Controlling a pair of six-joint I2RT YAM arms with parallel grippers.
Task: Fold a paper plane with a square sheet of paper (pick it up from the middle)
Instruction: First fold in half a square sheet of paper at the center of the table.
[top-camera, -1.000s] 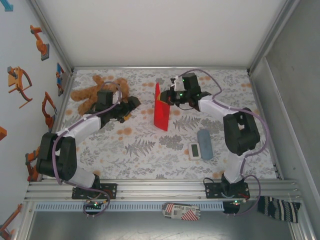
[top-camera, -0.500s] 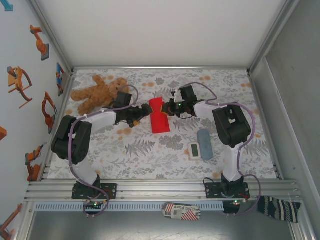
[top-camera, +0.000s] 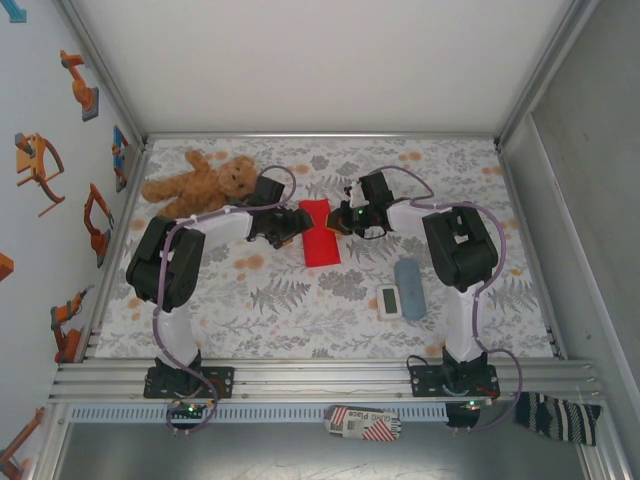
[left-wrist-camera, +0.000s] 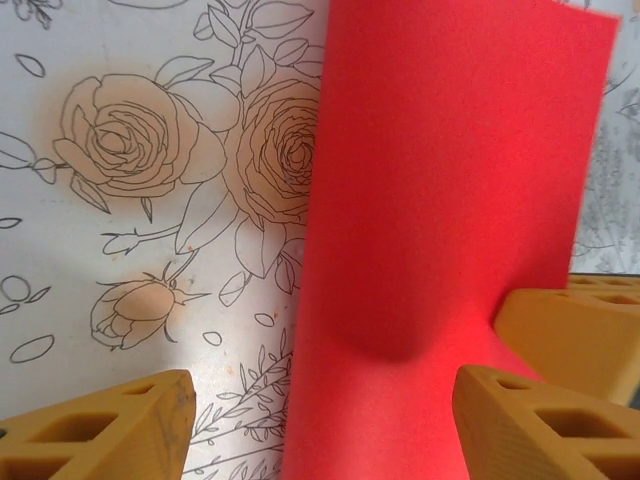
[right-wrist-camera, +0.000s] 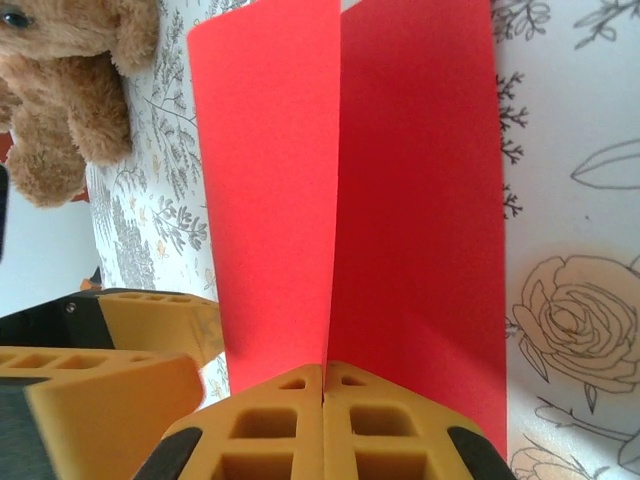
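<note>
Floral-print tablecloth (top-camera: 300, 310) covers the table inside a white-walled enclosure. Right gripper (right-wrist-camera: 323, 385): yellow fingers pressed together, pinching the near end of the crease of the square sheet of paper (right-wrist-camera: 400, 200). Sheet is bright red and folded lengthwise; in the right wrist view one half lies against the cloth and the other half stands up from the crease at an angle. Left gripper (left-wrist-camera: 320, 400): fingers spread, one finger (left-wrist-camera: 100, 430) on bare cloth clear of the paper, the other (left-wrist-camera: 540, 420) at the paper's edge; contact there cannot be told. Red sheet runs up between the two fingers, unclamped. From the top camera the sheet reads as a narrow red oblong at table centre, the two grippers meeting at its far end from either side. Teddy bear (top-camera: 200, 180) lies at far left, near the left arm. Grey-blue block (top-camera: 409, 275) and white timer (top-camera: 389, 301) sit side by side to the right, nearer the bases, apart from the paper.
</note>
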